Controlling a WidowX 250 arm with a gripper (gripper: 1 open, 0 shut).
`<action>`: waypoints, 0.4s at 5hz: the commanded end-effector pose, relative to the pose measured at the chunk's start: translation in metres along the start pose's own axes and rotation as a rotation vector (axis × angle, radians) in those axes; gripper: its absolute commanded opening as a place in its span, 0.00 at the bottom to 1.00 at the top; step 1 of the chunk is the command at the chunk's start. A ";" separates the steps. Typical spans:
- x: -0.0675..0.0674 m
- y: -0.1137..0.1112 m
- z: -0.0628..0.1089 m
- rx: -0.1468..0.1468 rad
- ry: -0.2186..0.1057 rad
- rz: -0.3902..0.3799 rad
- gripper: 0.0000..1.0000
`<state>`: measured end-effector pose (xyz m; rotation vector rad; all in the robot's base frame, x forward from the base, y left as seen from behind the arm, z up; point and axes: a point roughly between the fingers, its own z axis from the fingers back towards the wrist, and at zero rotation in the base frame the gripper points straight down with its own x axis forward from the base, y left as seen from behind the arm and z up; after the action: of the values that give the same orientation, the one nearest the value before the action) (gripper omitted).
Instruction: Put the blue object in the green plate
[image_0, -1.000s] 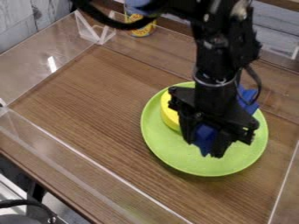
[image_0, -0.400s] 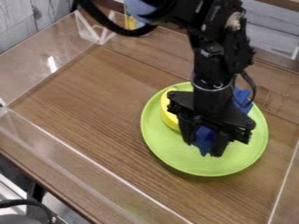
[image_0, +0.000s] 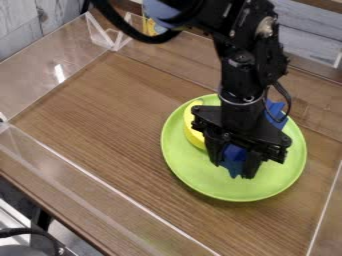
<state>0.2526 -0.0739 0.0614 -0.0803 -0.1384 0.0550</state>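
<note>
The green plate (image_0: 185, 163) lies on the wooden table, right of centre. My gripper (image_0: 241, 166) points straight down over the plate's middle. The blue object (image_0: 238, 156) lies lengthwise between its black fingers (image_0: 219, 150), which are shut on its sides, and its lower end is close to the plate's surface. I cannot tell whether it touches the plate. The arm hides the far part of the plate.
A yellow banana (image_0: 195, 133) lies on the plate's left side, just beside the gripper. Clear plastic walls (image_0: 54, 72) fence the wooden table (image_0: 107, 110) on all sides. A yellow item (image_0: 163, 32) stands at the back beyond the wall.
</note>
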 end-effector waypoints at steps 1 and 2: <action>0.006 0.001 0.004 -0.011 -0.031 0.019 0.00; 0.008 0.002 0.003 -0.013 -0.033 0.028 0.00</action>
<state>0.2552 -0.0729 0.0578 -0.0859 -0.1401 0.0744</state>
